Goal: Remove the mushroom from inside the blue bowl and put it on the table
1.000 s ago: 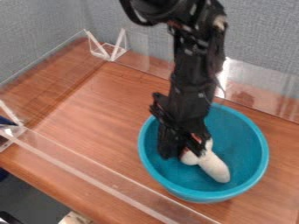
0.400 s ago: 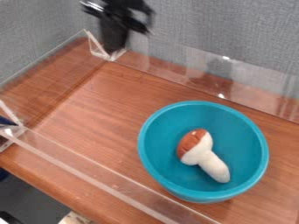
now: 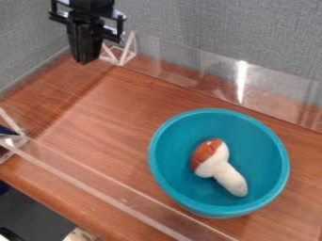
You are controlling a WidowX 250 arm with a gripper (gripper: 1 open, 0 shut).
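The mushroom (image 3: 220, 168) lies on its side inside the blue bowl (image 3: 170, 160), reddish-orange cap toward the upper left and cream stem toward the lower right. The bowl stands on the right half of the wood-grain table (image 3: 94, 118). My gripper (image 3: 83, 55) hangs at the back left, far from the bowl, its dark fingers pointing down and shut with nothing between them.
Clear acrylic walls edge the table: one along the front (image 3: 88, 184), one along the back right (image 3: 239, 80). A clear acrylic brace (image 3: 120, 49) sits at the back left just behind the gripper. A white fixture (image 3: 8, 132) is at the left edge.
The arm has left the bowl, where it stood over the mushroom, and swung up and away to the back left. The mushroom stays in the bowl, now fully visible.
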